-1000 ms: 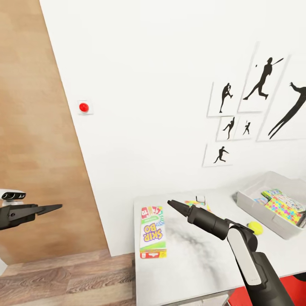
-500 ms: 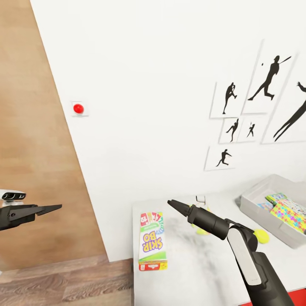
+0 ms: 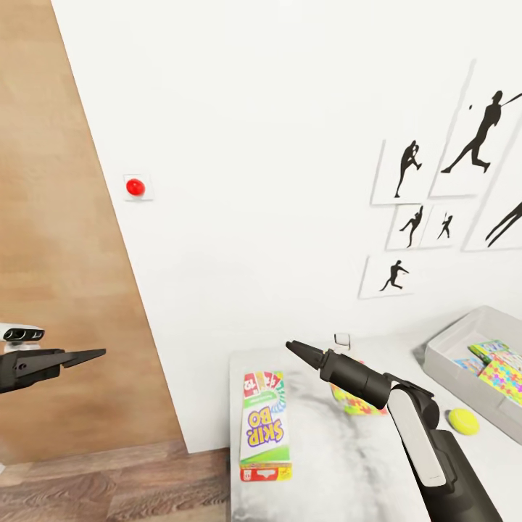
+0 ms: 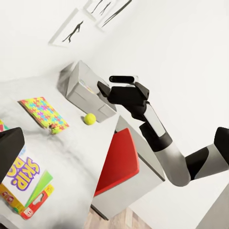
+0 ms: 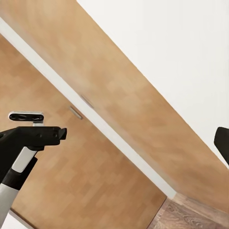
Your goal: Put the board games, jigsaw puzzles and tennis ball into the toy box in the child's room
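Head view: the Skip-Bo box [image 3: 265,424] lies flat at the desk [image 3: 341,464] edge, 6 o'clock. A puzzle [image 3: 360,402] lies behind the right arm. The ball [image 3: 462,420] rests beside the toy box [image 3: 464,362], 3 o'clock. Both grippers, left [image 3: 98,354] and right [image 3: 291,346], taper to a point; finger gap: cannot tell.

Left wrist view: puzzle [image 4: 44,112], ball [image 4: 89,119] and toy box [image 4: 86,90] lie on the desk; right gripper [image 4: 101,88] is suspended beyond it.

Right wrist view: left gripper [image 5: 61,134] faces a wooden door [image 5: 95,157].

The toy box [image 3: 464,348] is cut by the frame edge (its contents partly hidden).
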Robot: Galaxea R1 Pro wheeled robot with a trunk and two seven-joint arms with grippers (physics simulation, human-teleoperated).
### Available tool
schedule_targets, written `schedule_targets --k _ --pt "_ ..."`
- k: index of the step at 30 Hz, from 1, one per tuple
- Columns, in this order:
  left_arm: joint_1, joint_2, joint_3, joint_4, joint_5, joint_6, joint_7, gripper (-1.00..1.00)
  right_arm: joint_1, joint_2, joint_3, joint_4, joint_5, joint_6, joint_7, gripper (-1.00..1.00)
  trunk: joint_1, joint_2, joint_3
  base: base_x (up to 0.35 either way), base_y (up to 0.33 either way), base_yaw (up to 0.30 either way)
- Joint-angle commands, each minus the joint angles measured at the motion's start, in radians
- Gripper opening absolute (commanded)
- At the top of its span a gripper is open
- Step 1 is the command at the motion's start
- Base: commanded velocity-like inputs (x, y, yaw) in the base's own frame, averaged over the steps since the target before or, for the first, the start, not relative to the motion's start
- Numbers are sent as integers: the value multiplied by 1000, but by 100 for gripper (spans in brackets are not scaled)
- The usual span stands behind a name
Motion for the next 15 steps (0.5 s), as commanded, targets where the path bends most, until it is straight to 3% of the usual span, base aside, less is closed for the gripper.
schedule_targets --k 1,15 --pt "-1 0 0 0 0 11 -4 100 -1 -1 1 0 -6 5 -1 100 0 -1 -2 24 0 12" --pt "-1 0 0 0 1 11 -4 100 -1 1 3 2 -4 4 -5 100 0 -1 -2 4 0 2"
